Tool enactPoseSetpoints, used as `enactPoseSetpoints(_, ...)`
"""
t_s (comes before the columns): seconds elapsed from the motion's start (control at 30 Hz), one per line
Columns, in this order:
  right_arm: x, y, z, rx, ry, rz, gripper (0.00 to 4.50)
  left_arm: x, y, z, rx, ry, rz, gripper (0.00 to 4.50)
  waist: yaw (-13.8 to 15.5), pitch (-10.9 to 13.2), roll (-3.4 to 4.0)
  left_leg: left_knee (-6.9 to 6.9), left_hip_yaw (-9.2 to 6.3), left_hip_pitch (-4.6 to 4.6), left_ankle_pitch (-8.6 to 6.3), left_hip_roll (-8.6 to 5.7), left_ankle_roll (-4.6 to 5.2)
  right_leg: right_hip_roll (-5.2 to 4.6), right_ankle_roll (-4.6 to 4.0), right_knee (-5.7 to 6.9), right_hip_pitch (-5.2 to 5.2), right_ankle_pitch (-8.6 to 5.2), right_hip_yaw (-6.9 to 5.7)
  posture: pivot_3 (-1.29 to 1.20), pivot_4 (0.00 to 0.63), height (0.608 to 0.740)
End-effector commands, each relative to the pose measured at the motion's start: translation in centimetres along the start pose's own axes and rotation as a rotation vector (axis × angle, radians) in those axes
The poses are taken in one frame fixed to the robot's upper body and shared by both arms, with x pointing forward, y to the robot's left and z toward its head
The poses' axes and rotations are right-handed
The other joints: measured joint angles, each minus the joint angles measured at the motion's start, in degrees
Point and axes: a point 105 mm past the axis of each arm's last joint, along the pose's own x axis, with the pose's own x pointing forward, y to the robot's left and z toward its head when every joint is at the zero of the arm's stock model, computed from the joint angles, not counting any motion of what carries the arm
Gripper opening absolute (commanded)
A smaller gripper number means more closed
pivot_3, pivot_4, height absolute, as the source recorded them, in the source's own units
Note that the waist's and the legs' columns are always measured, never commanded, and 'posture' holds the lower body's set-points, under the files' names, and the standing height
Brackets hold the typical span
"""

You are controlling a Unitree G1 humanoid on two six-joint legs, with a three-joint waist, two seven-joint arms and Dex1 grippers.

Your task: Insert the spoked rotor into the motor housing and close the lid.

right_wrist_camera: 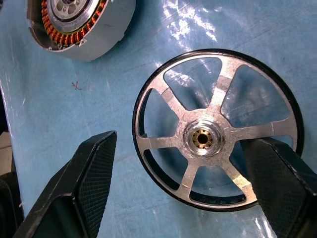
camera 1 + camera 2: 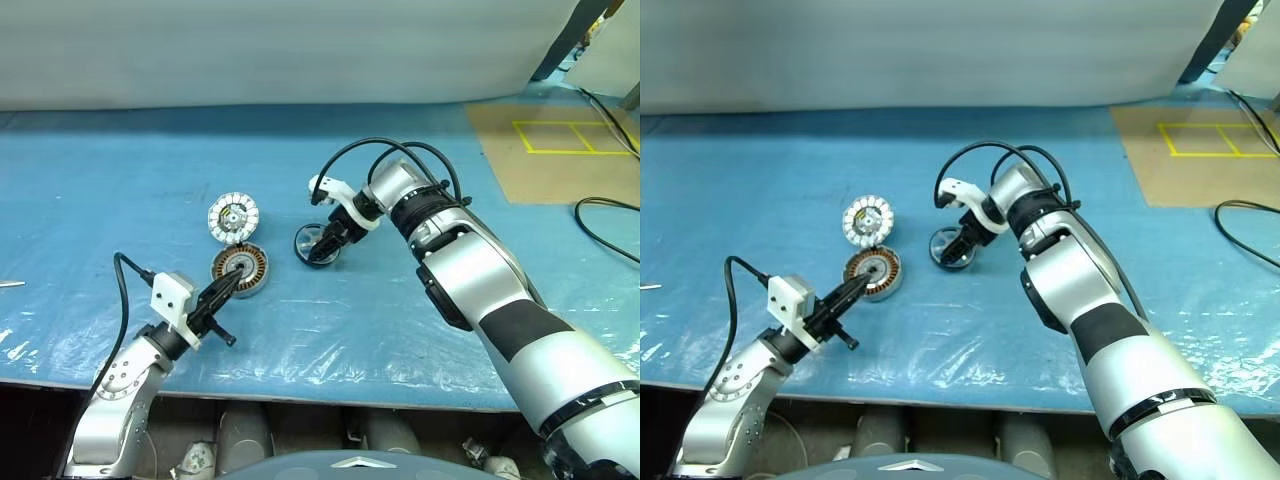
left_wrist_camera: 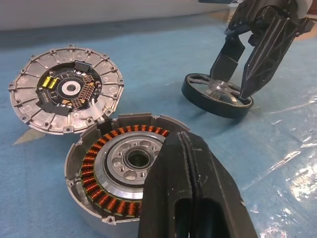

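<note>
The spoked rotor, a silver wheel with a dark rim, lies on the blue sheet to the right of the motor housing. Copper windings show inside the housing. Just beyond it lies the lid, pale segmented face up. My right gripper hangs open just over the rotor, one finger outside the rim and the other over the opposite rim. My left gripper is shut and holds nothing, with its tips over the housing's middle.
Clear plastic film covers the blue sheet. A brown board with yellow tape lies at the far right, and a black cable runs near it. The table's front edge runs close below my arms.
</note>
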Motion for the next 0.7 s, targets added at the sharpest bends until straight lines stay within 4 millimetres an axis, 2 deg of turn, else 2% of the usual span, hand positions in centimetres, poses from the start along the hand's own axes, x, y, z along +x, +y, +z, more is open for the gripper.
enactPoseSetpoints(0.03,-0.6,0.0,1.1,-0.013,-0.03,-0.029,4.13,0.2,-0.3,0.6,0.024,-0.029,-0.014,0.03,-0.01,0.0,0.0,0.0,0.0,0.0,0.0,0.0,0.0,0.0,0.0,0.0,0.0,0.0,0.0,0.0,0.15,0.74)
enactPoseSetpoints(0.27,-0.2,-0.9,1.0,0.031,-0.06,-0.102,4.13,0.6,-0.6,0.5,0.021,-0.033,-0.02,0.03,0.06,0.0,0.0,0.02,0.0,0.0,0.01,0.0,-0.03,0.0,0.0,0.01,0.0,0.0,0.0,0.0,0.15,0.74)
enactPoseSetpoints(0.6,-0.9,0.8,2.0,0.092,-0.099,0.03,4.13,0.7,-0.7,0.3,0.02,-0.02,-0.028,0.03,0.02,0.0,0.01,0.02,0.0,0.0,0.0,0.0,-0.04,0.0,0.0,0.04,0.0,0.0,0.0,0.0,0.15,0.74)
enactPoseSetpoints(0.7,-1.1,0.7,2.1,0.101,-0.111,0.022,4.13,0.8,-0.6,0.2,0.021,-0.019,-0.031,0.03,0.04,0.0,0.01,0.03,0.0,0.01,0.0,0.01,-0.04,0.0,-0.01,0.05,0.0,0.0,0.0,0.0,0.15,0.74)
